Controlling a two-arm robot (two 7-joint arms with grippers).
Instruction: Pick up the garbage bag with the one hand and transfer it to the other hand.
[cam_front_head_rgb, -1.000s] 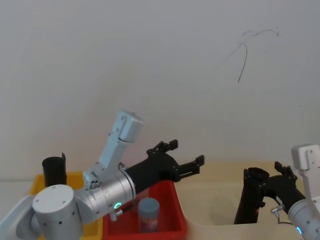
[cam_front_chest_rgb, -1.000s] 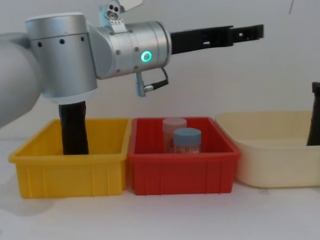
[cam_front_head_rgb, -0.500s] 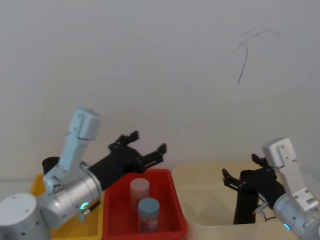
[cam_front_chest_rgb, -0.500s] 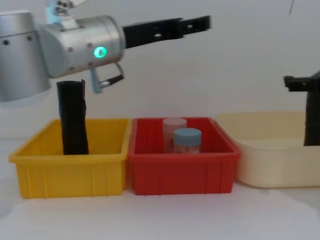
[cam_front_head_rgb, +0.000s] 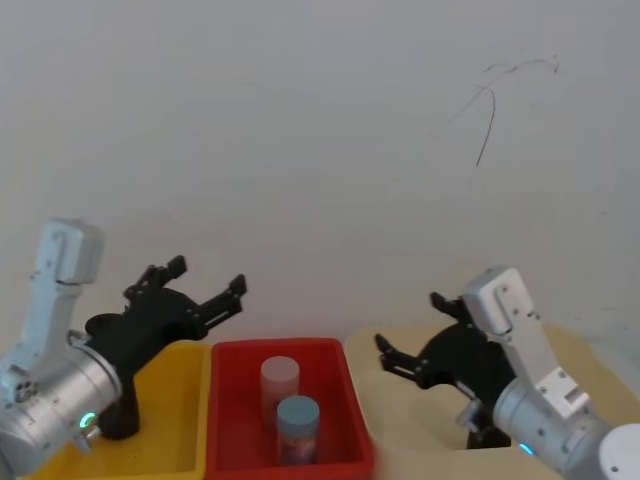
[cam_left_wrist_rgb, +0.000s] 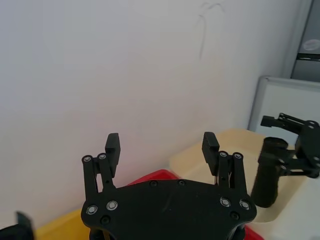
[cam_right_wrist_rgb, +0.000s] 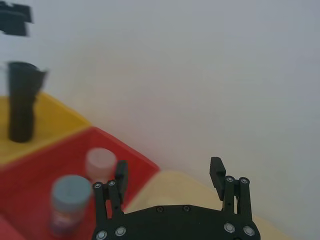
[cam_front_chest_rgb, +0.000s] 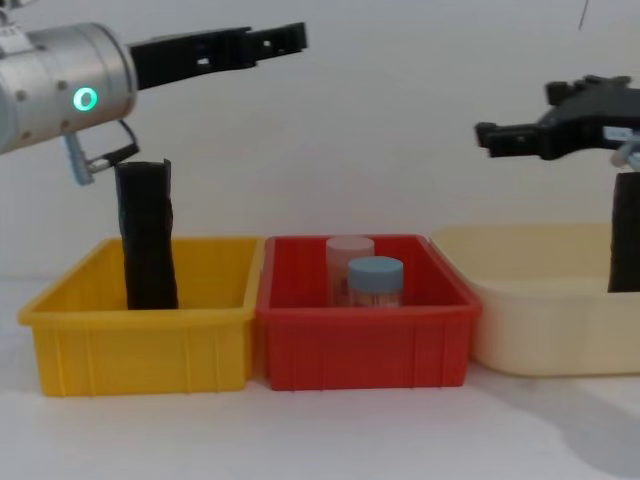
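Since a second ago, left tool has swung left off the red bin. It now sits high, above and clear of the garbage bag, fingers spread wide, nothing held. Meanwhile right tool has moved away from the slim black tube, lifted, and come inward over the cream bin; it is also wide and empty. The garbage bag stands upright in the yellow bin, top above the rim, untouched. In the red bin, pink-topped jar sits behind blue-topped jar. All three bins sit side by side on the surface.
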